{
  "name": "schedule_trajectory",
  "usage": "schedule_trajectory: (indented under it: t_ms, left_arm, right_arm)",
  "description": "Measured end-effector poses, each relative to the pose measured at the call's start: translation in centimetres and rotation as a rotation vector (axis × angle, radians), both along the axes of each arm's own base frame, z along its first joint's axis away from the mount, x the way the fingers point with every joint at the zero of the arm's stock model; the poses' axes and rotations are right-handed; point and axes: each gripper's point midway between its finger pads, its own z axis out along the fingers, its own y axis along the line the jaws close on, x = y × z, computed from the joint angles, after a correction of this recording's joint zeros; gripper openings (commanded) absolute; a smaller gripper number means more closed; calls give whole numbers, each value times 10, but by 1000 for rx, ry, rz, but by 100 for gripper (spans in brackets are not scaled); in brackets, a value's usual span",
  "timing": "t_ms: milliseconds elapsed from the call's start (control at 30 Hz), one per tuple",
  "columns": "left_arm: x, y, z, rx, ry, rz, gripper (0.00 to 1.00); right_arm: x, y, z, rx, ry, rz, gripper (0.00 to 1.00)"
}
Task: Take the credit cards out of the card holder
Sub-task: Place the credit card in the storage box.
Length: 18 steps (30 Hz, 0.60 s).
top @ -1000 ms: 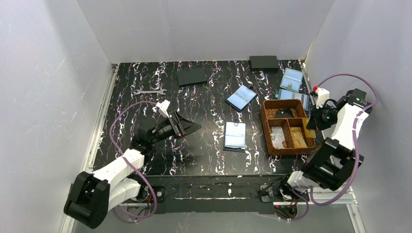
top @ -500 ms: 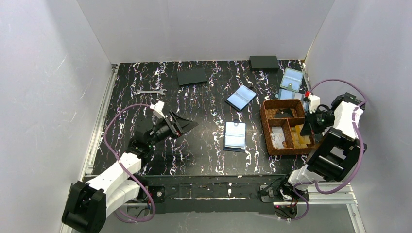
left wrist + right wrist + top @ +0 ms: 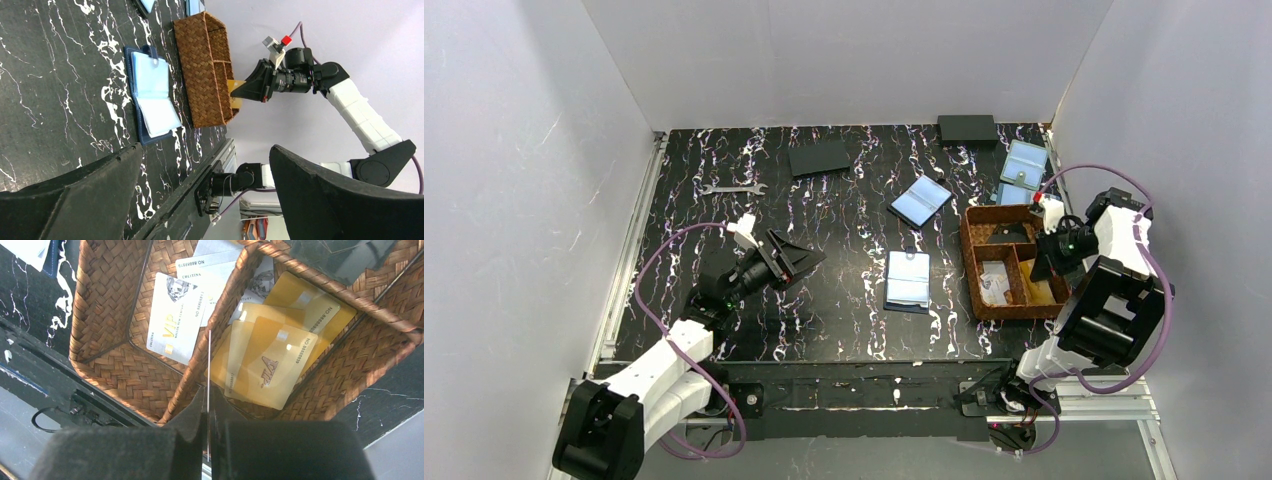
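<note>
The card holder (image 3: 908, 280) lies open on the table, navy with light blue pockets, also seen in the left wrist view (image 3: 152, 95). My right gripper (image 3: 1039, 268) hangs over the near right compartment of the brown woven tray (image 3: 969, 260), shut on an orange-tan credit card. That card shows edge-on (image 3: 209, 360) between the pads of the right gripper (image 3: 208, 395), and as an orange tab (image 3: 235, 92) from the left wrist. My left gripper (image 3: 809, 258) stands open and empty, left of the card holder (image 3: 205, 149).
Gold cards (image 3: 270, 360) and white cards (image 3: 175, 315) lie in the tray's compartments. A second blue wallet (image 3: 921, 200), pale blue pouches (image 3: 1024, 163), two black pads (image 3: 819, 157) (image 3: 967, 127) and a wrench (image 3: 732, 187) lie farther back.
My right gripper has swung left and down over the tray with the card in it. The left arm has drawn back a little toward the near left, still open.
</note>
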Motion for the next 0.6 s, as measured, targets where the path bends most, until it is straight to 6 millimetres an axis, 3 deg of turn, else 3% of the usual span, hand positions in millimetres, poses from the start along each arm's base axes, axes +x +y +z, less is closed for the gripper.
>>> schedule_trajectory:
  t_ms: [600]
  left_arm:
    - [-12, -2, 2, 4, -41, -53, 98]
  right_arm:
    - [8, -5, -8, -79, 23, -28, 11]
